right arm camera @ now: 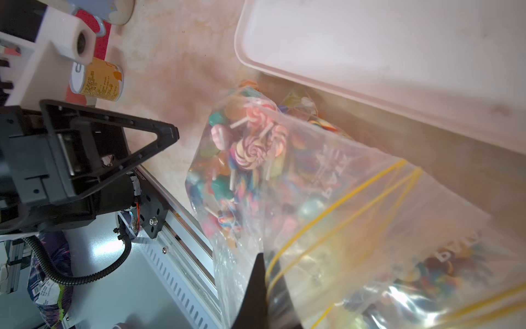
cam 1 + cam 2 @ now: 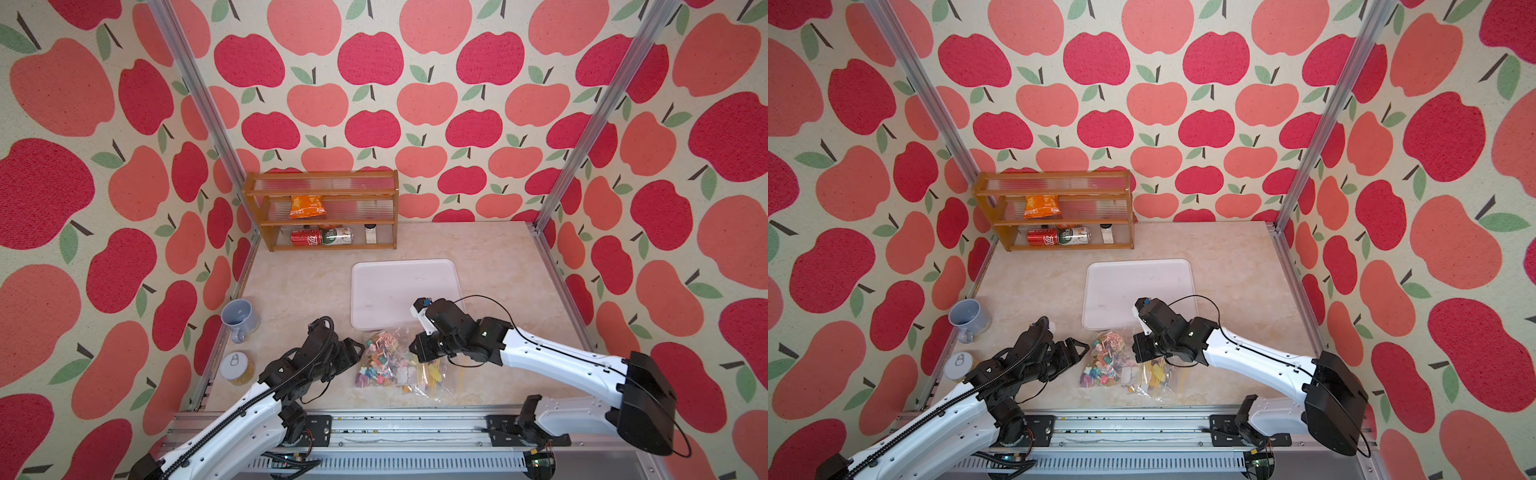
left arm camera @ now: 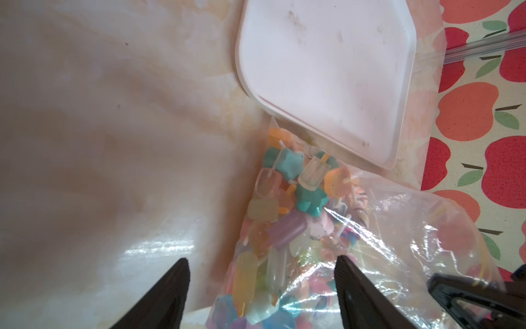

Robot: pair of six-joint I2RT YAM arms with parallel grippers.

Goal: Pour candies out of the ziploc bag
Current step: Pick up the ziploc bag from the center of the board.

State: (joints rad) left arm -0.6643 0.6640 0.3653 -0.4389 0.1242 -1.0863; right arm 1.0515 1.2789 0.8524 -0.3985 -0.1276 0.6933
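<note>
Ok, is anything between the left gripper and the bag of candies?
Nothing visible: the open left gripper is right at the ziploc bag, its fingers straddling the edge where the candies lie.

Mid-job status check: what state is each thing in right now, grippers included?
clear ziploc bag with yellow zip lines: held up near its zip by the right gripper, full
multicoloured candies: all inside the bag
white plastic tray: empty
left gripper: open, holding nothing
right gripper: shut on the bag near its zip
blue-grey mug: upright, empty
yellow pull-tab tin: upright, lid on
red soda can: on its side in the wooden shelf
</note>
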